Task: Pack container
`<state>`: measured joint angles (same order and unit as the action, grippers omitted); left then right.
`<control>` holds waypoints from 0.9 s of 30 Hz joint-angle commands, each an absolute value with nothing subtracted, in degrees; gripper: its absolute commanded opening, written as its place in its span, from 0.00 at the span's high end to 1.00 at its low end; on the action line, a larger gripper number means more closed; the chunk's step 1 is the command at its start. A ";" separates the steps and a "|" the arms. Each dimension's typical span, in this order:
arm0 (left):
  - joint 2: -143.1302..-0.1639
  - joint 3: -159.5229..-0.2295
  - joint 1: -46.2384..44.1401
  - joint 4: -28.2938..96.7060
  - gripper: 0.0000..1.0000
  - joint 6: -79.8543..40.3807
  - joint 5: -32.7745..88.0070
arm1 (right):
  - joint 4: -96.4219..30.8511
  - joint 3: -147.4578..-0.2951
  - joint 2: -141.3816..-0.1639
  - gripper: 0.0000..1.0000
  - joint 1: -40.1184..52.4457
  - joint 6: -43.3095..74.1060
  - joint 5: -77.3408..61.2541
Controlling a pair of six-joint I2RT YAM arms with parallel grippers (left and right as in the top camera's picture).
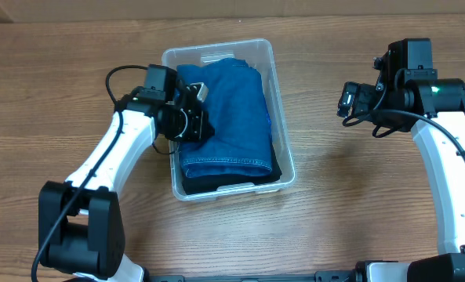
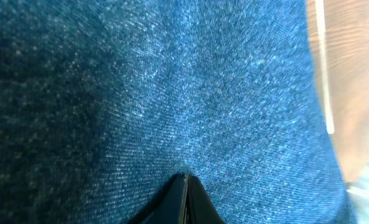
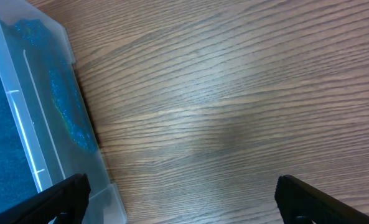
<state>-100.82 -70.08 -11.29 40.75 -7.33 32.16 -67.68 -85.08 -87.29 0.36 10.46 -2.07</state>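
Observation:
The clear container [image 1: 284, 138] stands in the middle of the table. Folded blue jeans [image 1: 230, 117] lie in it on top of a black garment [image 1: 232, 182]. My left gripper [image 1: 199, 113] is inside the container over the left edge of the jeans. In the left wrist view its fingers [image 2: 185, 190] are shut tip to tip with nothing between them, right against the denim [image 2: 172, 93]. My right gripper [image 1: 346, 100] is open and empty above bare table to the right of the container. Its fingers [image 3: 184, 199] are spread wide, with the container's wall [image 3: 47, 124] at the left.
The wooden table [image 1: 350, 196] surrounds the container on all sides. In the left wrist view the container's wall and wood [image 2: 352, 93] show at the right edge.

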 commanded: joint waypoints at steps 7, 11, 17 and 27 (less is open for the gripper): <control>-90.37 -86.43 -9.45 56.77 0.64 -1.93 22.81 | -65.84 -85.54 -86.96 0.00 0.64 8.27 -1.89; -82.76 -89.86 -5.37 58.06 0.00 -5.15 6.31 | -59.13 -85.95 -86.96 0.00 4.84 0.71 -3.51; -84.25 -89.62 1.50 59.77 0.00 -9.91 2.61 | -49.04 -85.95 -87.66 0.00 8.47 -1.76 -3.60; -65.84 -76.69 1.13 61.69 0.00 -7.53 3.01 | -55.79 -79.83 -71.09 0.00 8.47 6.74 -4.58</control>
